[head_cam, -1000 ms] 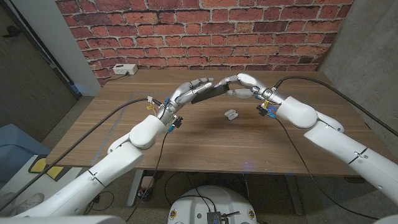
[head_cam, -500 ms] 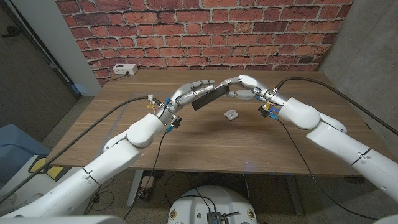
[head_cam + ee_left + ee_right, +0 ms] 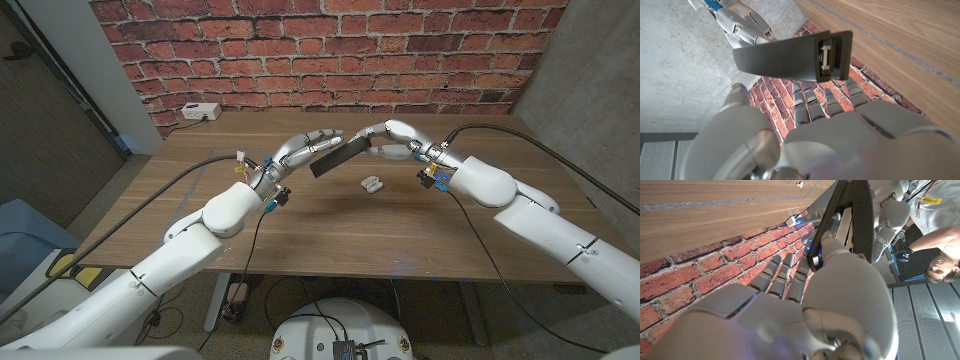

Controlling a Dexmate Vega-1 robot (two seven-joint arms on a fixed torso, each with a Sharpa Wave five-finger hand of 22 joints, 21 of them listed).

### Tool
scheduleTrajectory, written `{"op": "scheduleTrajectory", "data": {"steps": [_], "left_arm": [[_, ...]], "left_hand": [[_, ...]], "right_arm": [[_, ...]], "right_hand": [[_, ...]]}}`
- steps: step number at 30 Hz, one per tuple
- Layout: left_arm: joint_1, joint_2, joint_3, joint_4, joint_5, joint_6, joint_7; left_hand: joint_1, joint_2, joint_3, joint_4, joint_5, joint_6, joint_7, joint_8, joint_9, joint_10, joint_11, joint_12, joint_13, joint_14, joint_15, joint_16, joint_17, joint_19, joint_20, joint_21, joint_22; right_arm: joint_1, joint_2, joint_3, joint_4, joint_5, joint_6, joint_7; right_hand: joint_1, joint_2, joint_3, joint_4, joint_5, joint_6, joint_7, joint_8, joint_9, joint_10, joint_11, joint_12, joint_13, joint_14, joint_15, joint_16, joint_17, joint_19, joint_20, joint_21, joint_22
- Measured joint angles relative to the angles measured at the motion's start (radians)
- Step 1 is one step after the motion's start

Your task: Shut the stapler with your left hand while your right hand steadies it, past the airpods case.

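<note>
Stapler (image 3: 338, 157): matte black, long and wedge-shaped, held tilted above the wooden table (image 3: 330, 225), past the airpods case, toward 12 o'clock from it; metal staple channel visible at its open end in the left wrist view (image 3: 826, 55).
Left hand (image 3: 305, 146): smooth silver-white shell, fingers spread along the stapler's lower end, not touching it yet.
Right hand (image 3: 392, 139): glossy white, fingers curled around the upper end, holding it.
Airpods case (image 3: 372, 184): small, white, rounded, lying on the table below the stapler.
Brick wall (image 3: 330, 50): rough red, behind the table.
</note>
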Motion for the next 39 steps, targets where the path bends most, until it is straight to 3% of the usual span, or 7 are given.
{"op": "scheduleTrajectory", "data": {"steps": [14, 35, 39], "left_arm": [[-0.028, 0.014, 0.019, 0.011, -0.006, 0.011, -0.037], [-0.034, 0.014, 0.029, 0.039, -0.017, -0.033, -0.061], [-0.039, 0.016, 0.034, 0.038, -0.011, -0.026, -0.063]], "left_hand": [[-0.005, 0.005, -0.008, -0.008, 0.000, -0.003, -0.009, 0.000, 0.000, -0.007, -0.009, -0.003, 0.005, -0.004, 0.004, 0.000, -0.001, -0.004, -0.003, -0.008, 0.000], [-0.015, -0.026, -0.016, -0.016, 0.000, -0.012, -0.018, 0.000, 0.000, -0.007, -0.009, -0.003, 0.009, -0.009, 0.009, 0.000, -0.001, -0.009, 0.002, -0.008, 0.000], [-0.014, -0.039, -0.025, -0.016, 0.004, -0.014, -0.007, 0.000, 0.000, -0.007, -0.009, -0.002, 0.009, -0.012, 0.006, 0.000, -0.001, -0.009, 0.002, -0.008, 0.000]], "right_arm": [[0.012, 0.004, -0.009, 0.003, -0.008, 0.001, 0.007], [0.021, 0.009, -0.017, 0.011, -0.005, -0.009, 0.012], [0.021, 0.009, -0.017, 0.011, -0.005, -0.009, 0.012]], "right_hand": [[0.000, 0.000, 0.001, 0.001, -0.002, 0.000, 0.000, 0.000, 0.005, -0.004, -0.004, 0.000, 0.013, 0.000, 0.000, 0.000, 0.000, 0.000, 0.000, 0.000, 0.000], [0.000, 0.000, 0.003, 0.003, -0.004, 0.000, 0.000, -0.001, 0.004, -0.004, -0.004, -0.008, 0.013, 0.000, 0.000, 0.004, 0.000, 0.000, 0.000, 0.000, 0.000], [0.000, 0.000, 0.003, 0.003, -0.004, 0.000, 0.000, -0.001, 0.004, -0.004, -0.004, -0.010, 0.017, 0.000, 0.000, 0.004, 0.000, 0.000, 0.000, -0.008, 0.000]]}}
